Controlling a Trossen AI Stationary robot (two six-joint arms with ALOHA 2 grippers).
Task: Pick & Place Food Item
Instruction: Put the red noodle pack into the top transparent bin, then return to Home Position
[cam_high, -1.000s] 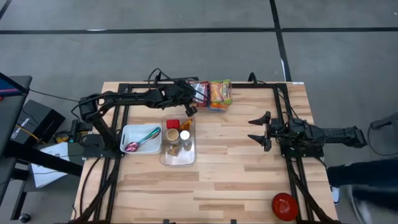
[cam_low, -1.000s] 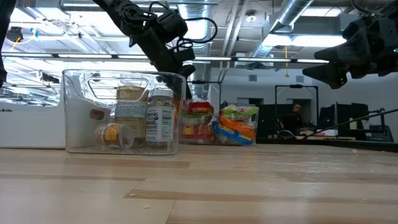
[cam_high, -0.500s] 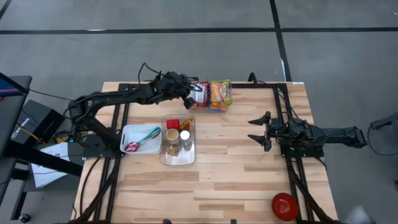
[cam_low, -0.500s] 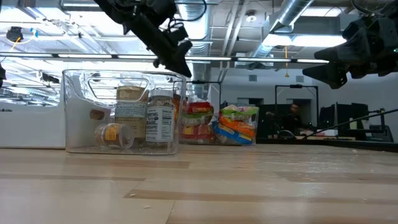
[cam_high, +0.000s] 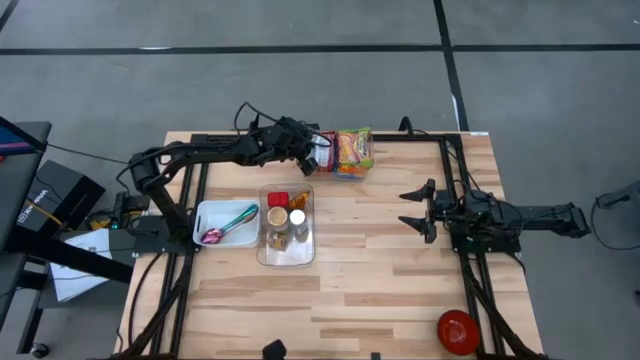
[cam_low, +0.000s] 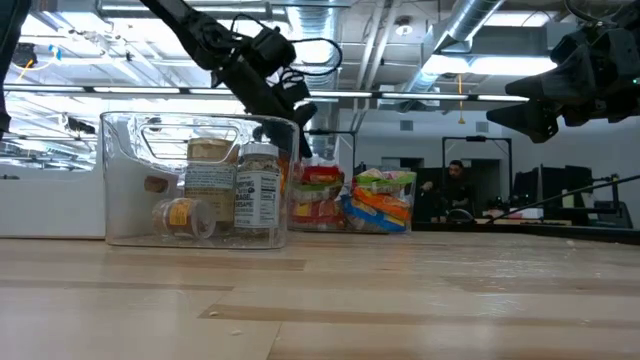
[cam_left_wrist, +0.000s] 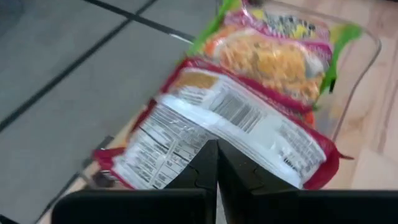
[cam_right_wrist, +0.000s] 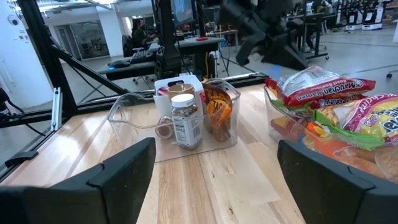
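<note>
Food packets lie piled in a clear container (cam_high: 345, 150) at the table's far edge. A red-edged packet with a white label side (cam_left_wrist: 230, 130) lies on top, and an orange-and-green packet (cam_left_wrist: 273, 56) lies beyond it. They also show in the low view (cam_low: 350, 200) and the right wrist view (cam_right_wrist: 323, 93). My left gripper (cam_high: 312, 158) is shut, with its tips at the red-edged packet's near edge (cam_left_wrist: 217, 149). My right gripper (cam_high: 410, 208) is open and empty above the table's right side. My left gripper comes at the red-edged packet's white label side (cam_left_wrist: 205, 134) with shut fingers, slanting down from the table's left. I cannot tell whether the fingertips touch it. The packet lies on the pile.
A clear bin with spice jars (cam_high: 287, 225) stands mid-table. A white tray with a spoon (cam_high: 225, 222) is to its left. A red bowl (cam_high: 458, 332) sits at the near right corner. A person (cam_low: 455, 190) shows in the room behind.
My left gripper first rose and drew toward the far left. It then came down again toward the right, and it is now closer to the packets than a second ago. The packets have stayed in place.
</note>
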